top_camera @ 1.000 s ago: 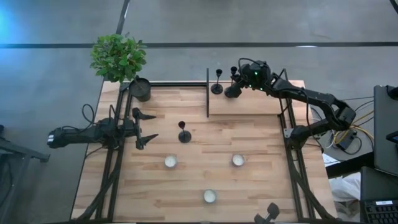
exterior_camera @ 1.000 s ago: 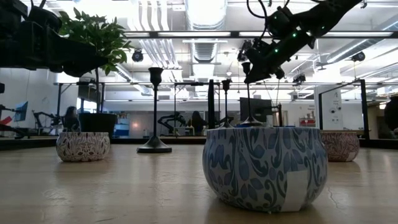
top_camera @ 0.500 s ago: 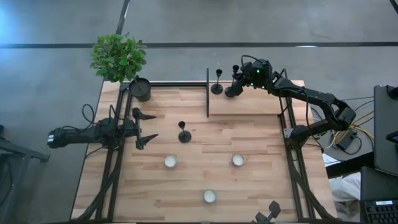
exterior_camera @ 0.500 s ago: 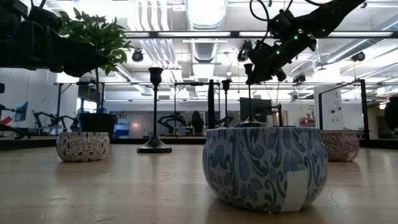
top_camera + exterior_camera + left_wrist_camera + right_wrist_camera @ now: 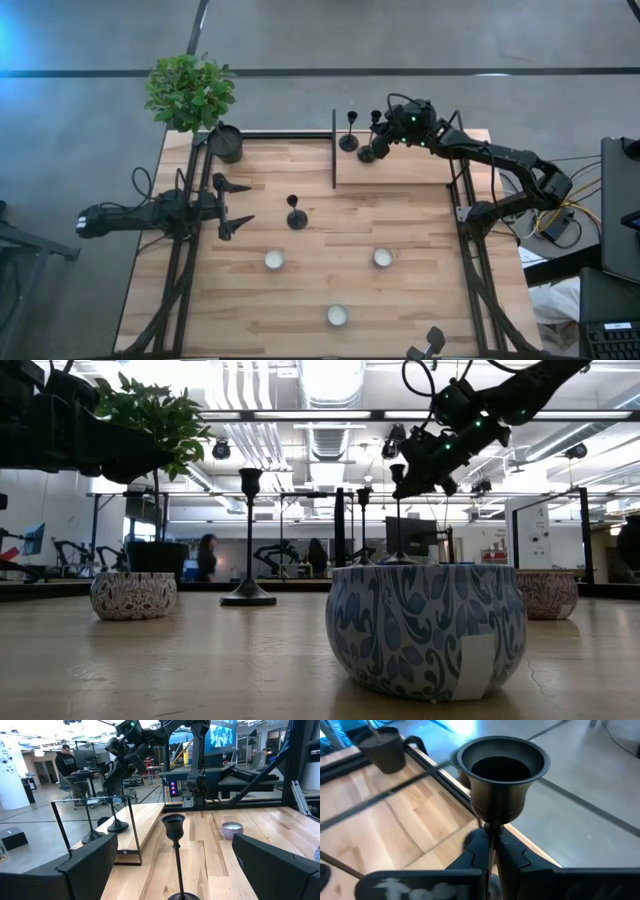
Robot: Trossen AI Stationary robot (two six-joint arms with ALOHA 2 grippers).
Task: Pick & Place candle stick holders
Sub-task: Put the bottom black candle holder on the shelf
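Nearest in the low view, a blue-patterned round ceramic candle pot (image 5: 427,630) is sitting on the pale wooden plank bench (image 5: 330,280). At centre frame in the high view, one slim black metal candle stick holder (image 5: 296,214) is standing alone, seemingly waiting for collection. The left claw (image 5: 233,205) is hanging at mid-left, fingers spread wide and holding nothing. Further back, at upper centre, the right claw (image 5: 379,130) is clamping shut on the stem of a second black holder (image 5: 501,775), apparently setting it down on the raised light-wood shelf (image 5: 410,165) just beside a third black holder (image 5: 348,140). Beyond, a leafy green potted plant (image 5: 190,92) is marking the upper left corner; grey concrete floor (image 5: 420,40) and a bright, piped workshop lie behind.
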